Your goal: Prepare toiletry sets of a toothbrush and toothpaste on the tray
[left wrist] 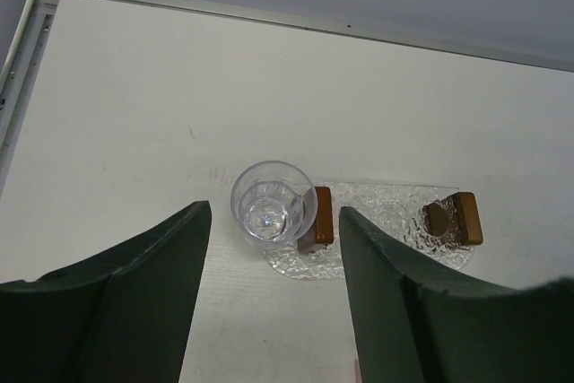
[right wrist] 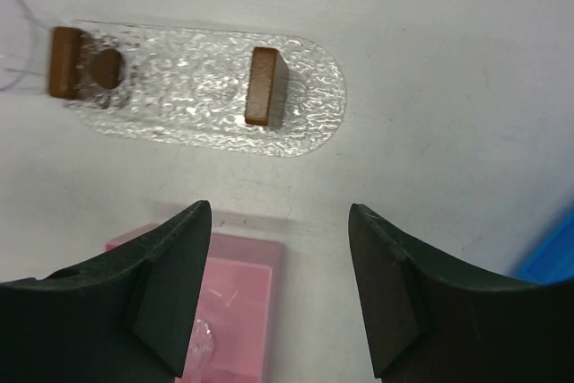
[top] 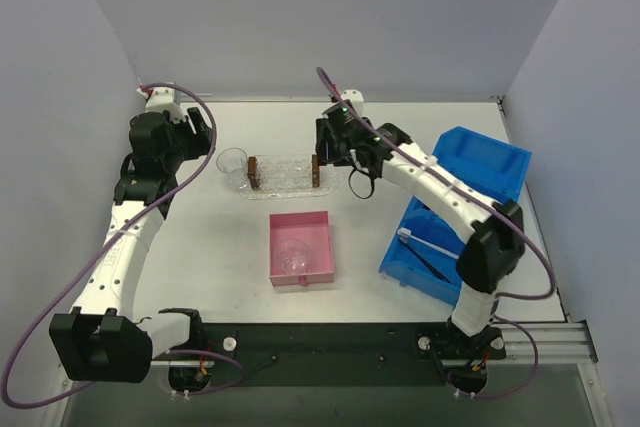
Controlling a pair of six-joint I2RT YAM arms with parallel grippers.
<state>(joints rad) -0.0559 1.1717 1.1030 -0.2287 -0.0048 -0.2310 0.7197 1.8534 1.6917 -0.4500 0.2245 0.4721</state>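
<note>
The tray (top: 283, 174) lay flat on the white worktop (top: 200, 247), its two brown blocks (right wrist: 264, 85) standing upright, one toward each end. A clear cup (left wrist: 273, 202) stood upright at the tray's left end, just beside the block there; whether its base rested on the tray or on the worktop could not be told. The left fingers (left wrist: 152, 284) hung spread wide apart above that end, gripping nothing. The right fingers (right wrist: 170, 275) were likewise parted and empty, poised by the tray's right end. Near the tray, on its side toward the arm bases, sat a pink box (top: 318, 237) containing a second clear cup (top: 293, 259). A blue bin (top: 480, 162) stood well apart to the tray's right.
</note>
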